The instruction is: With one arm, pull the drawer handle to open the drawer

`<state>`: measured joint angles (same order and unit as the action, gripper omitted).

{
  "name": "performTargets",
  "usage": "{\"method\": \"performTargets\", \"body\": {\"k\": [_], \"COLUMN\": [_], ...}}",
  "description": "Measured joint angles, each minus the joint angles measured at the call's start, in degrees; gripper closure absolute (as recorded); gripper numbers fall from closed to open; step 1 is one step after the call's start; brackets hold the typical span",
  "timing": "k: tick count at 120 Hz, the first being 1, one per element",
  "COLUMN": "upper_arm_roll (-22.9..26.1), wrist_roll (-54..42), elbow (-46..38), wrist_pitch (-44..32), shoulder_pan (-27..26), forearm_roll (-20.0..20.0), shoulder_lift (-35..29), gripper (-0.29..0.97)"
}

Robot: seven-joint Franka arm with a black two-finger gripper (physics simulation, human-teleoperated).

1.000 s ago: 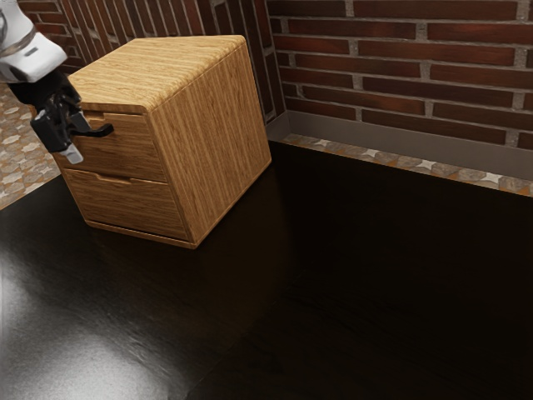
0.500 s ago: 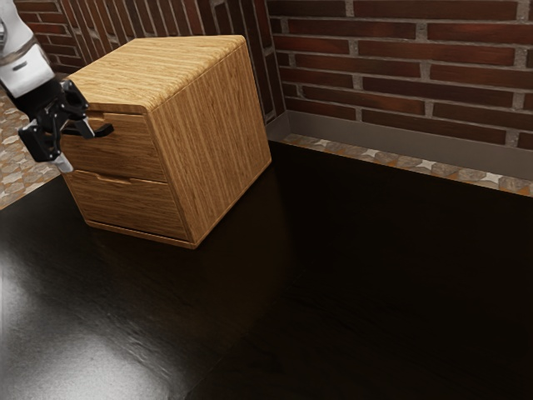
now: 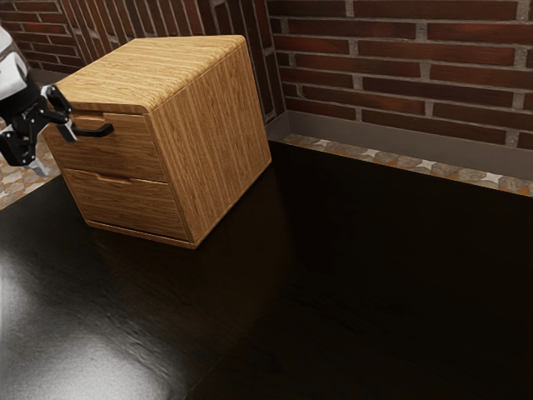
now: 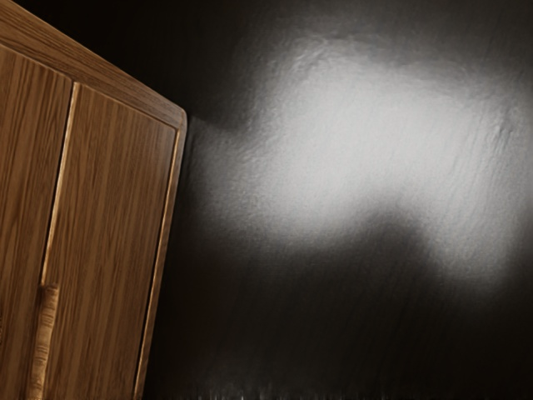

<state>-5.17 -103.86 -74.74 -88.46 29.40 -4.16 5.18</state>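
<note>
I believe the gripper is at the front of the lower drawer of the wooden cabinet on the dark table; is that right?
Not quite. The exterior view shows the gripper at the front of the upper drawer, not the lower drawer. The rest holds: the wooden cabinet stands on the dark table.

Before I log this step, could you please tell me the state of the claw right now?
Claw: cannot be told whether open or closed; it sits at the front of the wooden cabinet's upper drawer.
</note>
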Motion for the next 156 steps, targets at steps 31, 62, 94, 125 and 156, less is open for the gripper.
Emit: {"method": "performTargets", "body": {"k": [31, 62, 94, 125, 156], "upper_arm_roll": [-1.35, -1.29, -1.26, -1.02, 0.12], "wrist_roll": [-2.06, -2.34, -2.48, -2.75, -2.86], "elbow": [0.35, 2.45, 6.25, 7.09, 7.71], "wrist_pitch": [-0.33, -2.24, -4.06, -6.07, -8.19], "shoulder_pan": [-0.23, 0.36, 0.92, 3.29, 3.53], "forearm_roll": [-0.22, -0.46, -0.64, -1.0, -1.49], "shoulder_lift": [0.45, 2.75, 6.29, 7.64, 8.38], "gripper": [0.0, 0.0, 0.0, 0.0, 0.0]}}
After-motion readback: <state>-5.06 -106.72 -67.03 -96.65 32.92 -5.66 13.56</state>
